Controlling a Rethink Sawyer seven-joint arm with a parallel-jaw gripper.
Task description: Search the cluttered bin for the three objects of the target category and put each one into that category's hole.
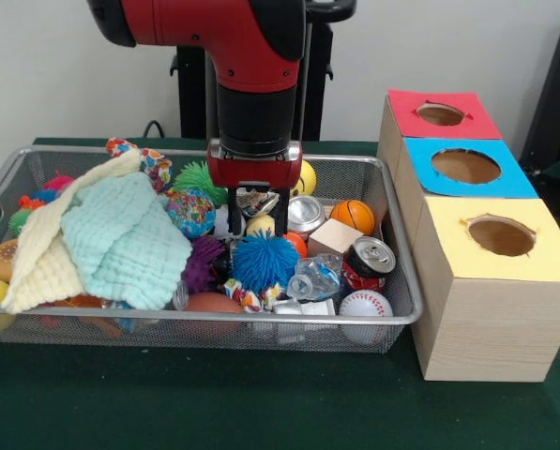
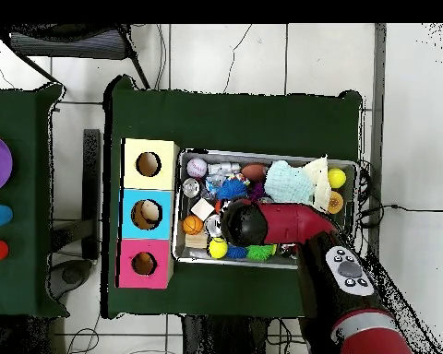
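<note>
The silver wire-mesh bin is full of toys; it also shows in the overhead view. My gripper reaches down into its middle, open, with the fingers on either side of a crumpled silvery piece. A small pale yellow rounded toy lies just below. In the overhead view the arm's black wrist hides the gripper. No string loops show. The tan-orange, green-tufted figure is hidden. Three boxes with holes stand beside the bin: red, blue and yellow.
A mint cloth and a cream cloth cover the bin's left part. Around the gripper lie a blue spiky ball, a silver can, a wooden block, a basketball and a red can.
</note>
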